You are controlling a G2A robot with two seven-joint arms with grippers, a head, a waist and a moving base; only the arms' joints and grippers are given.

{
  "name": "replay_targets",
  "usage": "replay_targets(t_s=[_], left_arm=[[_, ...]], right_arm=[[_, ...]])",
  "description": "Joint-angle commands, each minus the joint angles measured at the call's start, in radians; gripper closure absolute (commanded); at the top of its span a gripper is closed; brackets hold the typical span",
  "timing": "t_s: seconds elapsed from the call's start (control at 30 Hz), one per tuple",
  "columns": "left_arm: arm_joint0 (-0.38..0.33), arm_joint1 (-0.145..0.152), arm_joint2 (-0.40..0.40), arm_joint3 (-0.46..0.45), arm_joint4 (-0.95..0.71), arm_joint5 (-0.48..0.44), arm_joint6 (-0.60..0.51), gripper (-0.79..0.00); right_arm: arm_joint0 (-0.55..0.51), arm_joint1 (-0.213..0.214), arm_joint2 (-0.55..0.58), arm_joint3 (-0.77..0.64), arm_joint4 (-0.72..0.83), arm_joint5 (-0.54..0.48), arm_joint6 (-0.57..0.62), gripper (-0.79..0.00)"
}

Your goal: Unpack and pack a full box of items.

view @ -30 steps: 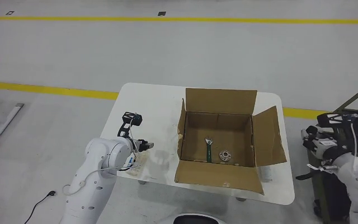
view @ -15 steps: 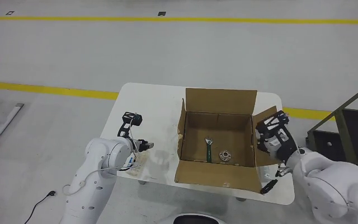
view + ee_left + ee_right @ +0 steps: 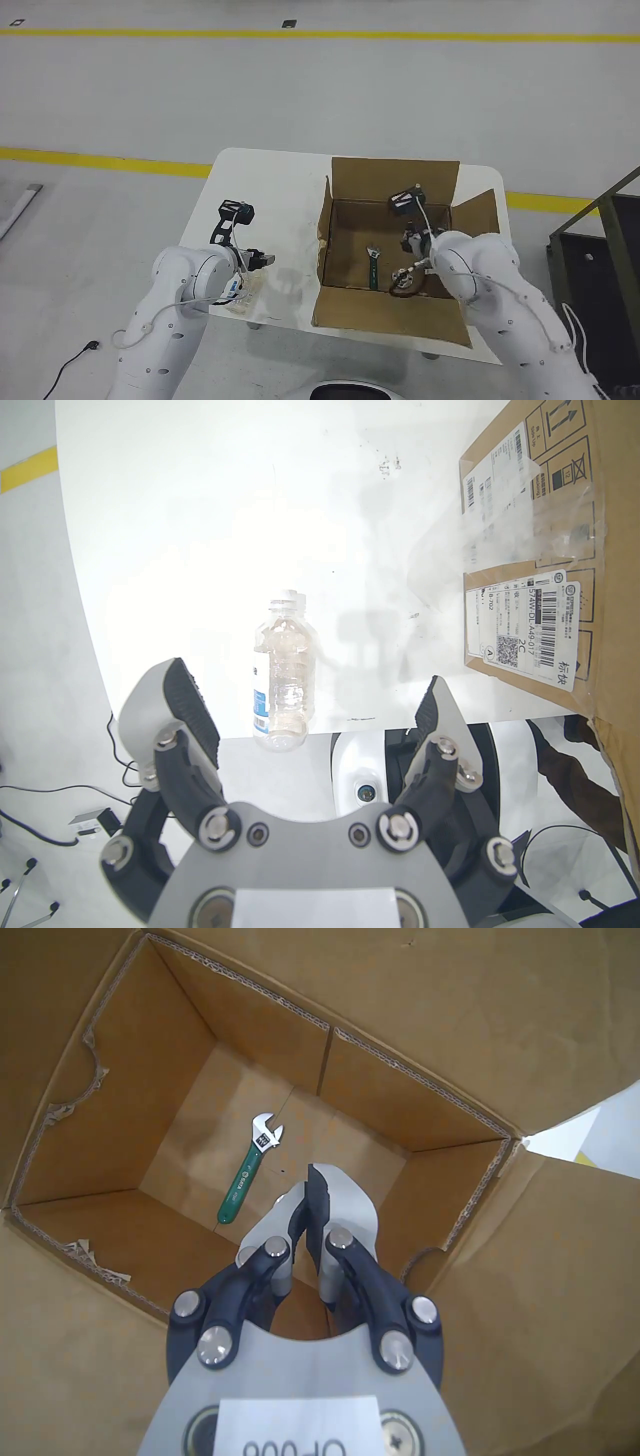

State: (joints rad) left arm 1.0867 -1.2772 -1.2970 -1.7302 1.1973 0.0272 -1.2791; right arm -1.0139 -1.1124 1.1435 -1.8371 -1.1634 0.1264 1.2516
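Wrench (image 3: pixel 248 1169) lies flat on the floor of the open box (image 3: pixel 400 1098), and my next move turns on how it sits against my right pincer (image 3: pixel 307 1188). That pincer hangs inside the box mouth, above the floor, its two pads pressed together with nothing between them. From it the wrench lies lower down and off to my left, apart from the tips. Its long axis runs from the far wall toward the near one, metal head away from me and green handle toward me, so I judge the handle the easier end to take. I would have to spread the pads and turn them across that axis before going down.

My right arm is plainly the nearer one. My left pincer (image 3: pixel 305 680) is well apart from the box, spread wide and empty above a clear bottle (image 3: pixel 282 670) that lies on its side at the near left edge of the surface (image 3: pixel 200 525).

A small round part (image 3: pixel 401 284) seems to lie just right of the wrench; in the top view my right arm half covers it, so I cannot be sure of it.

Against a second ago, my right arm has swung in from beyond the right end of the surface, passed over the right flap, and now stands over the box. My left arm has not shifted, nor has the wrench.
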Motion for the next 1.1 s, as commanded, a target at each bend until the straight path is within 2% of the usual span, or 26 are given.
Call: replay_targets(t_s=[0.0,0.27,0.37,0.6,0.73,0.9,1.07], left_arm=[[0.000,0.000,0.000,0.000,0.000,0.000,0.000,-0.785],[0.000,0.000,0.000,0.000,0.000,0.000,0.000,-0.785],[0.000,0.000,0.000,0.000,0.000,0.000,0.000,-0.785],[0.000,0.000,0.000,0.000,0.000,0.000,0.000,-0.785],[0.000,0.000,0.000,0.000,0.000,0.000,0.000,-0.785],[0.000,0.000,0.000,0.000,0.000,0.000,0.000,-0.785],[0.000,0.000,0.000,0.000,0.000,0.000,0.000,-0.785]], right_arm=[[-0.001,0.000,0.001,-0.002,-0.001,-0.001,0.000,0.000],[-0.003,0.000,0.000,-0.002,-0.004,-0.002,-0.007,0.000],[-0.016,-0.008,-0.055,0.024,-0.076,0.044,-0.011,0.000],[0.099,-0.084,-0.274,0.231,-0.046,0.244,0.004,0.000],[0.168,-0.128,-0.363,0.360,-0.044,0.317,-0.004,0.000],[0.224,-0.168,-0.402,0.471,-0.001,0.347,-0.034,0.000],[0.247,-0.184,-0.395,0.523,0.004,0.357,-0.041,0.000]])
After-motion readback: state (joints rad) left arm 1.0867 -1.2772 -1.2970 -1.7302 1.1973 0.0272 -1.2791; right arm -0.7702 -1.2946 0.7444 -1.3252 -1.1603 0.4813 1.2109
